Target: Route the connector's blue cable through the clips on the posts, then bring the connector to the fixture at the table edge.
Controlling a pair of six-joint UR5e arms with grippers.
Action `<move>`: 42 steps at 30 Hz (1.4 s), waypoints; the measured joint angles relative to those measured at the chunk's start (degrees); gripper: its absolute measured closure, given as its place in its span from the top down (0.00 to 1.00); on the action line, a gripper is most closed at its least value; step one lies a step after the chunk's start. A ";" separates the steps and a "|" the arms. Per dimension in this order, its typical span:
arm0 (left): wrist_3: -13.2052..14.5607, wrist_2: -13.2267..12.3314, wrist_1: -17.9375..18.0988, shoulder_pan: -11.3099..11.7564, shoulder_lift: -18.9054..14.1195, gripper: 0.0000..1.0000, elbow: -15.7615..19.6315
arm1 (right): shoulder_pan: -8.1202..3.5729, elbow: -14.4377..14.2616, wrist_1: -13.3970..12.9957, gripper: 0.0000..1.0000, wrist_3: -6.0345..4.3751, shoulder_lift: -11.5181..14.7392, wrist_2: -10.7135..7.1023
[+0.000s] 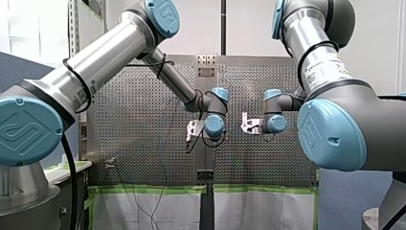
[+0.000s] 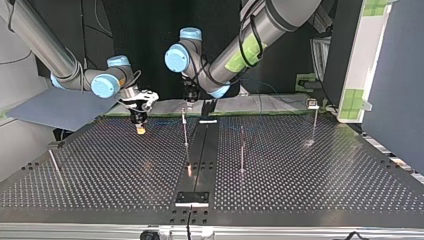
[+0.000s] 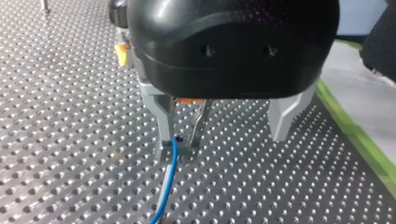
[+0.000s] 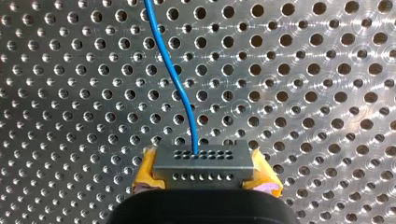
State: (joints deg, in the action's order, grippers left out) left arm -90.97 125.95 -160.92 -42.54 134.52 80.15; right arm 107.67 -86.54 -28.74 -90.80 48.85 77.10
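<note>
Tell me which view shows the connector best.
Right wrist view: the connector sits close, clamped between the yellow pads of my right gripper, blue cable leaving its holed face. Top view shows that gripper small, the connector indistinct; front and left wrist views miss it.

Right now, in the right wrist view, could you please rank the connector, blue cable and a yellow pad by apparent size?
1. connector, the broadest block.
2. blue cable: longest, but thin.
3. yellow pad, in plain view at the connector's end.
The last two are close, so their order is unsure.
</note>
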 joint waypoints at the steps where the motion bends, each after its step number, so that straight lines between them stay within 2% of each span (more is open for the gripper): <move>1: -0.06 0.29 0.15 -0.05 0.00 1.00 0.00 | 0.01 0.00 0.02 0.00 0.00 0.00 -0.01; 14: -0.24 0.76 0.61 -0.98 -0.02 1.00 0.02 | 0.03 0.00 0.15 0.00 -0.01 -0.01 -0.14; 42: -0.53 1.32 0.69 -1.26 -0.37 1.00 -0.01 | 0.13 -0.02 0.08 0.00 -0.16 -0.02 -0.19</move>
State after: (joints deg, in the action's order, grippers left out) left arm -91.50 127.27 -160.24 -43.80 134.15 80.14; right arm 107.80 -86.57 -28.66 -90.97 48.83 76.91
